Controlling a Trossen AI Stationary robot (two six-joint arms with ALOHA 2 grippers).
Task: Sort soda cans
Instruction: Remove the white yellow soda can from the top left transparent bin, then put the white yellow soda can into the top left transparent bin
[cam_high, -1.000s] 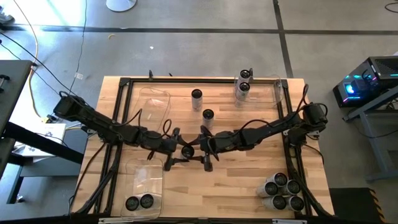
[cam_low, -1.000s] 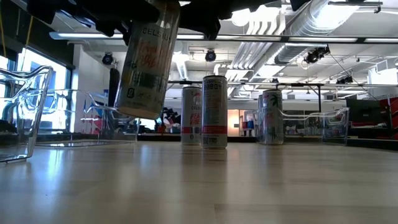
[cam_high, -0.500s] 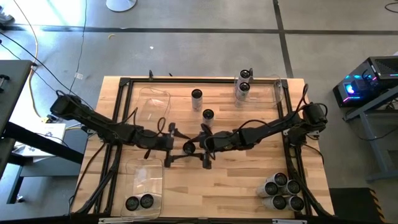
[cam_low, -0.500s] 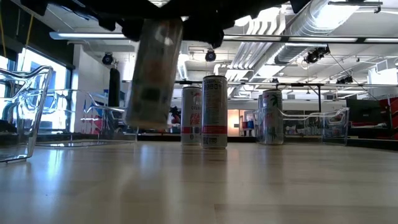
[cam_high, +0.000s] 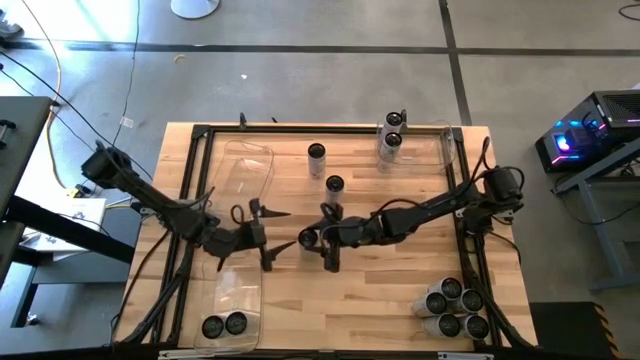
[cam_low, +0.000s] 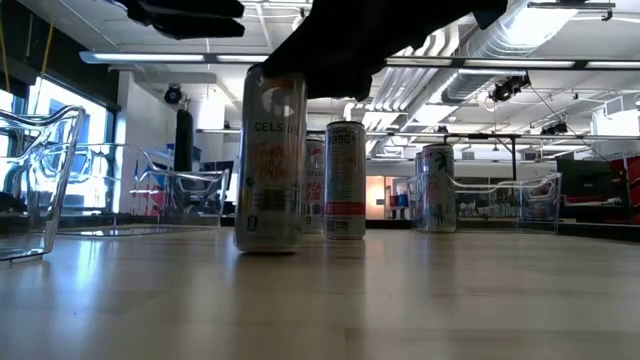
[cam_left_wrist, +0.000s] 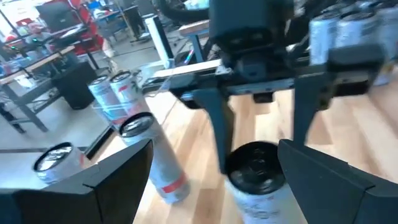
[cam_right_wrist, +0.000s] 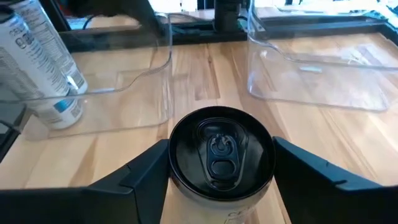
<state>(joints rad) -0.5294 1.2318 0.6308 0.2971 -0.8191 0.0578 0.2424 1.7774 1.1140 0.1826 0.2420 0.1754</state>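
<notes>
A silvery-white soda can (cam_low: 270, 160) with a black top (cam_right_wrist: 221, 149) stands upright near the table's middle (cam_high: 308, 238). My right gripper (cam_high: 314, 239) is opening around it, reaching in from the table's right. My left gripper (cam_high: 278, 236) stands open a little to the can's left, with nothing between its fingers. In the left wrist view the can (cam_left_wrist: 255, 168) shows ahead between the right gripper's fingers. My right gripper has the can's upper wall just under the rim (cam_right_wrist: 186, 190) between its two fingers (cam_right_wrist: 137, 180), one on each side. The fingers slant down from the table's right side. The can stands upright, its base (cam_low: 268, 245) down at the table top.
Two lone cans (cam_high: 316, 153) (cam_high: 334, 185) stand behind the middle one. A clear bin (cam_high: 445, 145) at the far right holds two cans. Another clear bin (cam_high: 240, 285) at the near left holds two dark-topped cans; a third (cam_high: 250, 165) lies far left. Several cans (cam_high: 455, 310) cluster near right.
My left gripper has drawn away from the can toward the table's left edge and turned, and it now stands clear of the can. My right gripper has sunk with the can, which hung tilted above the table and is now upright at the table top.
</notes>
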